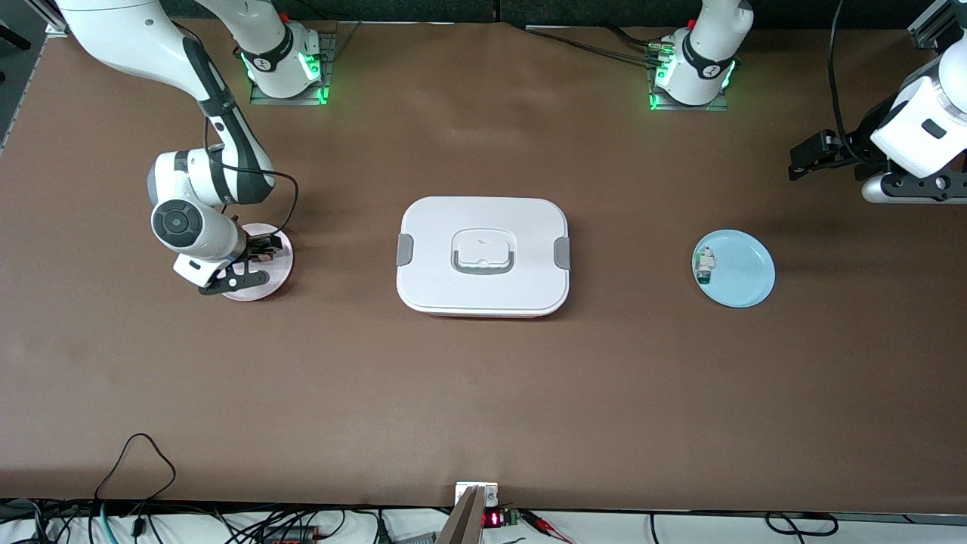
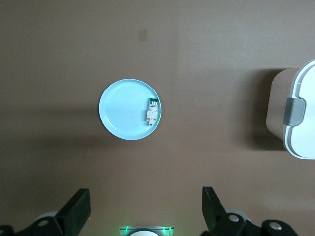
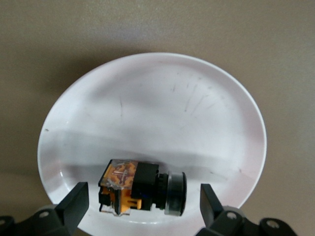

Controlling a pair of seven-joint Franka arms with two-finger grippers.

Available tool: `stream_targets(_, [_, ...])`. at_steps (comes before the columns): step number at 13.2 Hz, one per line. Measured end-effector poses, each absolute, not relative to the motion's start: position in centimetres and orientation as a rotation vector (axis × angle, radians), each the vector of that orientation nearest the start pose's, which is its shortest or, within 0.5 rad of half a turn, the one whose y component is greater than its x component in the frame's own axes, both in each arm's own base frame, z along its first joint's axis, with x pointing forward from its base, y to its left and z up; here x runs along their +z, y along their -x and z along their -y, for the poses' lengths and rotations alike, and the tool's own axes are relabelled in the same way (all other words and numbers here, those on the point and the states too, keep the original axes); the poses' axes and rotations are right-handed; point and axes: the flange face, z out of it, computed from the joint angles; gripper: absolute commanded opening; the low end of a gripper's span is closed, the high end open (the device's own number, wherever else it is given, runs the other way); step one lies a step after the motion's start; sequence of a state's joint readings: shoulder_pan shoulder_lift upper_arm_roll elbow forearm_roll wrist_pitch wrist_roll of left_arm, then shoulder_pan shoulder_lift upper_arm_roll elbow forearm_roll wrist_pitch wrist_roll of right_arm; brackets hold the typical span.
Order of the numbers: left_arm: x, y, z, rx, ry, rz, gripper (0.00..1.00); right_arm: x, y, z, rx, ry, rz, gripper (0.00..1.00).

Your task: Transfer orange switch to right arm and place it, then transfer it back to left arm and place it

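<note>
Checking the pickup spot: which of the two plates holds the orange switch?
The white round plate under the right gripper holds the orange switch; the light-blue plate carries a white-grey part.

The right pincer (image 1: 253,257) hides the orange switch (image 3: 140,187) in the front view.
</note>
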State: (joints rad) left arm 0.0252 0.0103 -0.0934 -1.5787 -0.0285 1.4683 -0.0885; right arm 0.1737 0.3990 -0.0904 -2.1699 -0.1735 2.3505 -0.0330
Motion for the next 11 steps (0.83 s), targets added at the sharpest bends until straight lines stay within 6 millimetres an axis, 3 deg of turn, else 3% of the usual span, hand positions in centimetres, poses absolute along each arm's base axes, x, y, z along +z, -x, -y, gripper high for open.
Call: stream_targets(11, [60.5,-54.8,4.0,0.181,3.187,0.040,1.00,17.3,-52.9,-2.6,0.352,3.244,0.385,0.98])
